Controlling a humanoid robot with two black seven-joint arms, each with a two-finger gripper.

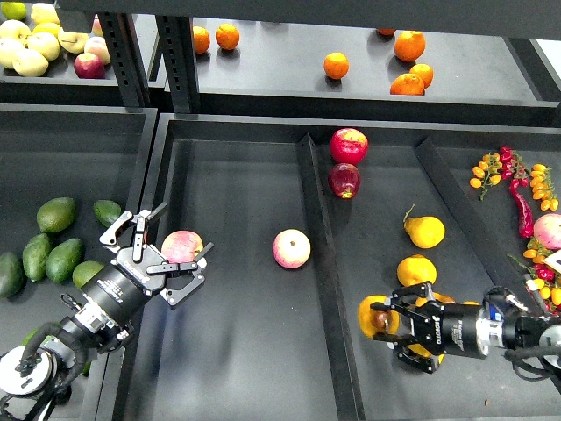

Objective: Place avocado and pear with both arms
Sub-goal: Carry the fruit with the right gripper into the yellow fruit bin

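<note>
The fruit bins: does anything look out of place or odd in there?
Mostly tidy. The dark red apple in the right bin looks oddly deep-coloured beside the brighter red apple; I cannot tell if it is bruised. One yellow pear lies tilted, stem pointing up-left. The right gripper sits around an orange-yellow pear. Nothing is spilled.

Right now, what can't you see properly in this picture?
- Pear, head view: partly covered by the right end effector, so I cannot tell if it is gripped.
- Orange-yellow fruit, head view: mostly hidden under that end effector.
- Edge avocado, head view: cut off by the left edge.
- Top orange, head view: mostly hidden by the shelf bar.
</note>
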